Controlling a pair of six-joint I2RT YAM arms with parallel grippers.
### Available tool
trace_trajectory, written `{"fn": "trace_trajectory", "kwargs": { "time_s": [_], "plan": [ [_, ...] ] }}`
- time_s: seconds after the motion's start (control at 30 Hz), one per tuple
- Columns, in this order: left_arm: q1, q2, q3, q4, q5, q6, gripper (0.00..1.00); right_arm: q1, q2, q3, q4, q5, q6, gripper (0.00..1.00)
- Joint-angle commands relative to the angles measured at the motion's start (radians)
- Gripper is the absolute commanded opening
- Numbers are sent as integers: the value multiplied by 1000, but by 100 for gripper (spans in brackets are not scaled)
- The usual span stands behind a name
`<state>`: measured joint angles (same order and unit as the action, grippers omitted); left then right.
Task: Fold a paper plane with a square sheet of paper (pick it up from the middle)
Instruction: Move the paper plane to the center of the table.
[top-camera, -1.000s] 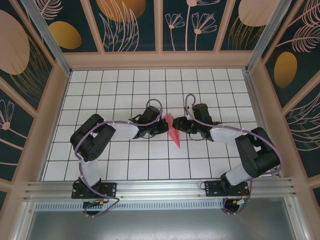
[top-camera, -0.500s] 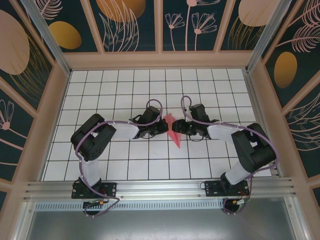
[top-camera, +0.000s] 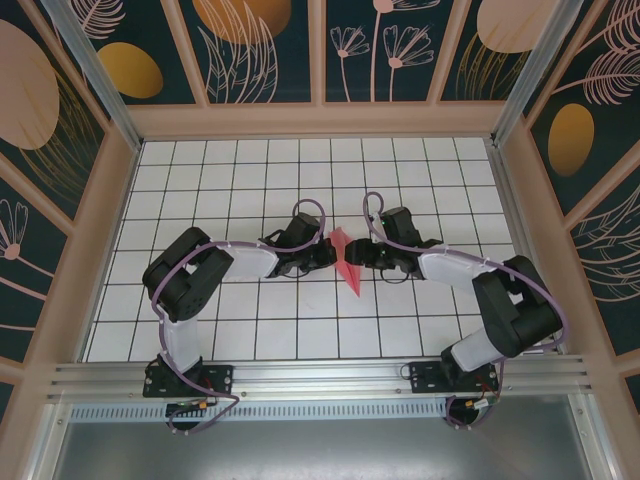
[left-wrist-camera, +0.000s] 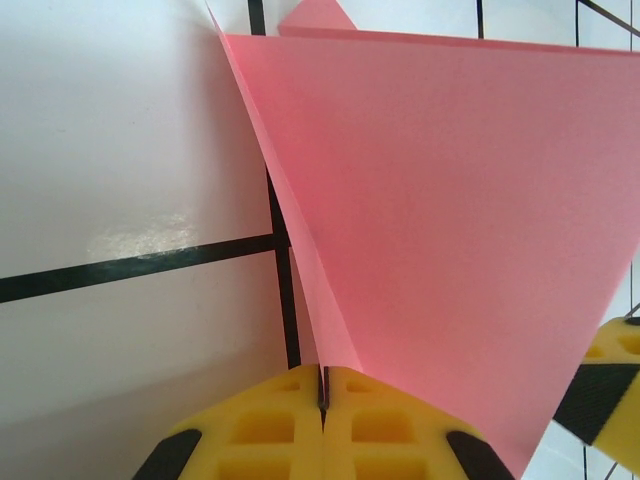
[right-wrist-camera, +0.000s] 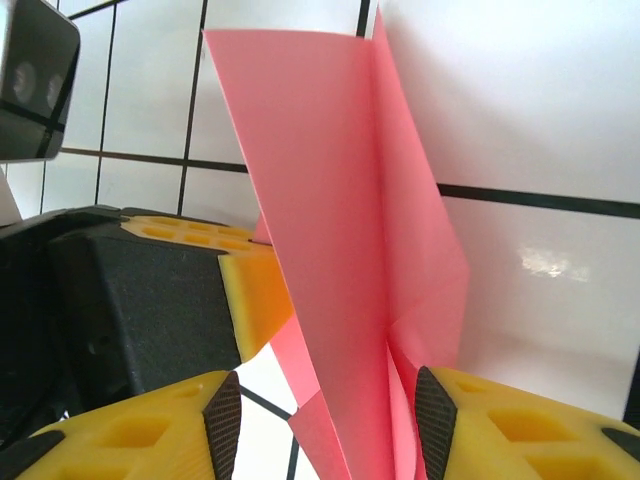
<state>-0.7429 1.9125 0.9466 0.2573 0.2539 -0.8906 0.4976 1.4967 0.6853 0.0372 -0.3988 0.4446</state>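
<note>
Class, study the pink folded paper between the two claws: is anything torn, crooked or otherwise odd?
No tear shows. The paper plane is pinched by the shut left claw, and its layers gape apart instead of lying flat against each other. The right claw straddles it, open.

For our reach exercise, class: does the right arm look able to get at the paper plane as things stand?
Probably yes. The right gripper stands open, its jaws straddling the paper plane, with nothing else in the way. The left gripper, shut on the plane's other side, leaves this side free.
</note>
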Motion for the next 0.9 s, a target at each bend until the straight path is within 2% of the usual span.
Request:
{"fn": "trace_trajectory", "kwargs": {
  "time_s": [0.0,0.67,0.87],
  "plan": [
    [-5,11,-1,-14,-5,17,0,6,-10,19,-49,42,-35,53],
    [-6,10,2,-15,-2,15,0,44,50,26,-83,-44,-90,47],
    [-5,10,3,-13,1,15,0,74,69,35,-103,7,-101,47]
  ]
}}
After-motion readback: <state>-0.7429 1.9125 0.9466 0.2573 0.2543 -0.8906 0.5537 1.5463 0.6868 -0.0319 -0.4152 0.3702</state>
